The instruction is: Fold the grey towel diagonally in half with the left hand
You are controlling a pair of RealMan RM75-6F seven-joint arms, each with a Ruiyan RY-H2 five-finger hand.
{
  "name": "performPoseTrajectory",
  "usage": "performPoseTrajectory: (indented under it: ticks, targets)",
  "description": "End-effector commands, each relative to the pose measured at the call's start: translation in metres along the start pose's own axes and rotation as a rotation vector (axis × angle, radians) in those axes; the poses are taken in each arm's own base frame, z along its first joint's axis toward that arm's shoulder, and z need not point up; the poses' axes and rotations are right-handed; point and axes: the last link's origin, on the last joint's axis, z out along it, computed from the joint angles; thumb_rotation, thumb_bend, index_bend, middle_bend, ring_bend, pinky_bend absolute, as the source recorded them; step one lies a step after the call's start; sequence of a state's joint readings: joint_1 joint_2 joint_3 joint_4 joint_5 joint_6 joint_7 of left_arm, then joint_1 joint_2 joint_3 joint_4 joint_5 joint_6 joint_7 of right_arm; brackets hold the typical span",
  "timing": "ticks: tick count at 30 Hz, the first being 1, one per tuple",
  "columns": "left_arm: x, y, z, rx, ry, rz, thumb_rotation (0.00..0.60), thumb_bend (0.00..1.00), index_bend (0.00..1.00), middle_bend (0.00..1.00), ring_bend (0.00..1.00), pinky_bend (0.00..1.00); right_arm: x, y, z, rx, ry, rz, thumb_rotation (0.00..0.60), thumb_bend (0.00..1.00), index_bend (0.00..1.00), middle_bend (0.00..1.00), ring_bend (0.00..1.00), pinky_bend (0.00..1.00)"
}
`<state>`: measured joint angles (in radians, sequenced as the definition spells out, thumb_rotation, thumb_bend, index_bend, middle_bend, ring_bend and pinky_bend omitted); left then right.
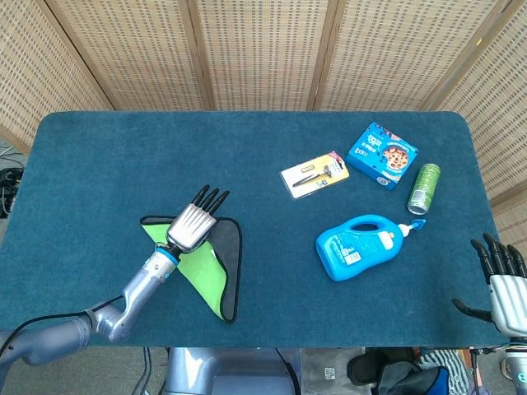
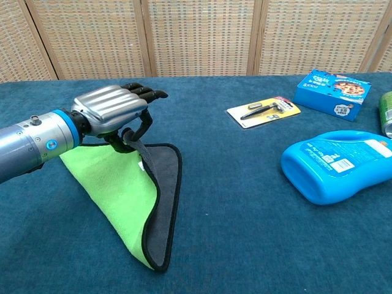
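The towel (image 1: 206, 267) (image 2: 119, 193) lies on the near left of the table, grey on one face and bright green on the other, with a black hem. My left hand (image 1: 194, 225) (image 2: 117, 109) pinches one corner of it and holds that corner lifted, so the green face shows and only a grey strip (image 2: 165, 184) remains along the right edge. My right hand (image 1: 501, 276) hangs off the table's near right corner, fingers spread, holding nothing.
A blue detergent bottle (image 1: 362, 245) (image 2: 337, 164) lies on its side at right. Behind it are a green can (image 1: 425, 188), a blue box (image 1: 383, 155) (image 2: 334, 92) and a carded razor pack (image 1: 314, 174) (image 2: 263, 111). Wicker screens stand behind the table (image 1: 123, 156).
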<state>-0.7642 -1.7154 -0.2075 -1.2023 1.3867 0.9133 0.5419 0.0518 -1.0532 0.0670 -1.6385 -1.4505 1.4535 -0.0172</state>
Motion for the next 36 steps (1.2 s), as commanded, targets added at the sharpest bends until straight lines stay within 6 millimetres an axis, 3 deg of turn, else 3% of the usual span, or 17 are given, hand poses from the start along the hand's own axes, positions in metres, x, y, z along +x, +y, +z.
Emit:
performPoseTrajectory:
  ticks: [1, 4, 10, 12, 23, 29, 36]
  targets:
    - [0.002, 0.006, 0.005, -0.01, 0.002, 0.002, 0.6, 0.36, 0.71, 0.0, 0.0, 0.0, 0.0, 0.0, 0.0, 0.0, 0.001, 0.001, 0.6, 0.0, 0.0, 0.0, 0.0, 0.0]
    - [0.001, 0.008, 0.008, -0.012, 0.0, 0.014, 0.6, 0.36, 0.65, 0.0, 0.0, 0.0, 0.001, 0.0, 0.0, -0.001, 0.005, 0.003, 0.6, 0.0, 0.0, 0.0, 0.0, 0.0]
    - [-0.001, 0.012, 0.011, -0.013, -0.014, 0.026, 0.6, 0.36, 0.09, 0.0, 0.0, 0.0, 0.002, 0.0, 0.0, 0.002, 0.013, 0.01, 0.6, 0.0, 0.0, 0.0, 0.0, 0.0]
    - [-0.002, 0.012, 0.01, -0.011, -0.016, 0.032, 0.6, 0.36, 0.01, 0.0, 0.0, 0.0, 0.003, 0.0, 0.0, 0.003, 0.017, 0.011, 0.6, 0.0, 0.0, 0.0, 0.0, 0.0]
    - [-0.001, 0.003, 0.004, 0.044, -0.007, 0.043, 0.6, 0.35, 0.0, 0.0, 0.0, 0.0, 0.004, -0.001, -0.001, 0.009, 0.03, 0.014, 0.6, 0.0, 0.0, 0.0, 0.0, 0.0]
    - [0.002, 0.001, 0.002, 0.054, -0.004, 0.027, 0.6, 0.15, 0.0, 0.0, 0.0, 0.0, 0.004, -0.002, -0.001, 0.012, 0.03, 0.014, 0.6, 0.0, 0.0, 0.0, 0.0, 0.0]
    - [0.008, 0.0, -0.001, 0.054, 0.012, 0.019, 0.6, 0.12, 0.0, 0.0, 0.0, 0.0, 0.005, -0.002, -0.001, 0.013, 0.034, 0.014, 0.6, 0.0, 0.0, 0.0, 0.0, 0.0]
